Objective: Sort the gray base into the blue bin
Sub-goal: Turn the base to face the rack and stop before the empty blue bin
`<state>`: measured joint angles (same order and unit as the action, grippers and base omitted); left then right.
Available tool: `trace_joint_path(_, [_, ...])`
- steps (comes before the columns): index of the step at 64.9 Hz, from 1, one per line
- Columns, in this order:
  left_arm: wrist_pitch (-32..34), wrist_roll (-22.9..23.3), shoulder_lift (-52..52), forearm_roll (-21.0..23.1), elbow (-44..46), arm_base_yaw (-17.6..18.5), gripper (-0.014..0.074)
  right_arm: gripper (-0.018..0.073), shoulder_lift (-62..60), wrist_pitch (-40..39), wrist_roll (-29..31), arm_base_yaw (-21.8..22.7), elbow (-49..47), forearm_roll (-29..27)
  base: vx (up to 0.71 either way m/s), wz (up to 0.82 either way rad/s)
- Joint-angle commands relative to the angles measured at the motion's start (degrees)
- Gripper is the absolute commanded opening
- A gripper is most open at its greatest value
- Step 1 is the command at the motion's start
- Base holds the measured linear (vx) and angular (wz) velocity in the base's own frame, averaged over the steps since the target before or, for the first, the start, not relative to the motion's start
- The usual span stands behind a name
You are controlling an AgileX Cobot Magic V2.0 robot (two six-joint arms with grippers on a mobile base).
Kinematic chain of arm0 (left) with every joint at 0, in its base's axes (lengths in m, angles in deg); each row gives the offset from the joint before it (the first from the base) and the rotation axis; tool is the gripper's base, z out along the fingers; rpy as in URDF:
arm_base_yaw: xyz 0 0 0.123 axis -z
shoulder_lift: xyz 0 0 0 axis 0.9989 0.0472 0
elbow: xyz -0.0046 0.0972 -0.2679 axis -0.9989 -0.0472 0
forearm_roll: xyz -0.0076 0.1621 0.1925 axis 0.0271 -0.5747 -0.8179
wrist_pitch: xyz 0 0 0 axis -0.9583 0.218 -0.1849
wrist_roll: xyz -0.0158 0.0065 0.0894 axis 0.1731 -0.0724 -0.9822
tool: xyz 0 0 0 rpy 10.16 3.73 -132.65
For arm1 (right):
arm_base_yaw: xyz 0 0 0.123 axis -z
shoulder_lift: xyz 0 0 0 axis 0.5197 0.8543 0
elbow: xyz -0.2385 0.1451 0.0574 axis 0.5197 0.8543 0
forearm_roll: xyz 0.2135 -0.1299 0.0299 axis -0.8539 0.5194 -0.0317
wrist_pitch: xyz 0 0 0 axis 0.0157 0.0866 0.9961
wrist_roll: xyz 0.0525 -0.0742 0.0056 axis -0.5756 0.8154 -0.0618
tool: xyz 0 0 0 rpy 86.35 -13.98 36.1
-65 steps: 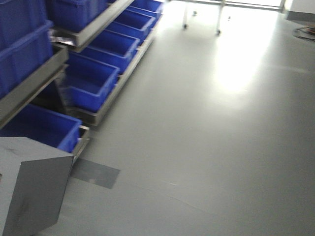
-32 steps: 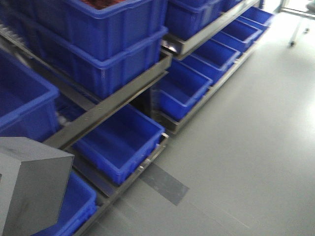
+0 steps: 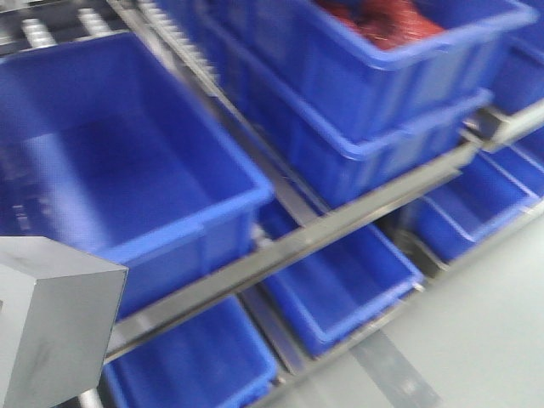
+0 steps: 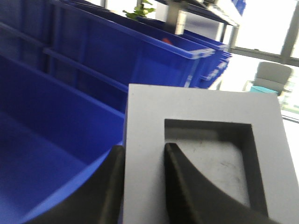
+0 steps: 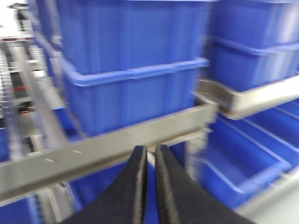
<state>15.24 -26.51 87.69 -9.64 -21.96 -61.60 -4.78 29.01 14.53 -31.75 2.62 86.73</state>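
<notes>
The gray base (image 4: 201, 154) is a pale gray block with a square recess. My left gripper (image 4: 142, 151) is shut on its left wall, one finger outside and one inside the recess. The block also shows at the front view's lower left (image 3: 51, 323). A large empty blue bin (image 3: 127, 161) sits on the shelf just beyond and left of the block; its inside shows in the left wrist view (image 4: 42, 140). My right gripper (image 5: 150, 150) is shut and empty, facing the rack's metal rail (image 5: 107, 144).
The rack holds several more blue bins: stacked ones at upper right (image 3: 382, 93), one with red parts (image 3: 382, 21), and low ones near the floor (image 3: 340, 289). Metal shelf rails (image 3: 323, 229) run diagonally. Gray floor (image 3: 493, 340) lies at the lower right.
The view has swung left from open floor onto the rack, and the bins now fill the frame much closer. The gray block stays in the same spot at the lower left.
</notes>
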Motion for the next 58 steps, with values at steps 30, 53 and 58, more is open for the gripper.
trace_joint_path(30, [6.17,0.20,0.61,0.79,1.80,0.43,0.0007,-0.0004,-0.51,-4.61,0.38,0.21,-0.22,0.37,0.17,0.61])
trace_joint_path(53, [6.17,0.20,0.61,0.79,1.80,0.43,0.0007,-0.0004,-0.51,-4.61,0.38,0.21,-0.22,0.37,0.11,0.44])
trace_joint_path(58, [6.17,0.20,0.61,0.79,1.80,0.43,0.0007,-0.0004,-0.51,-4.61,0.38,0.21,-0.22,0.37,0.06,0.24])
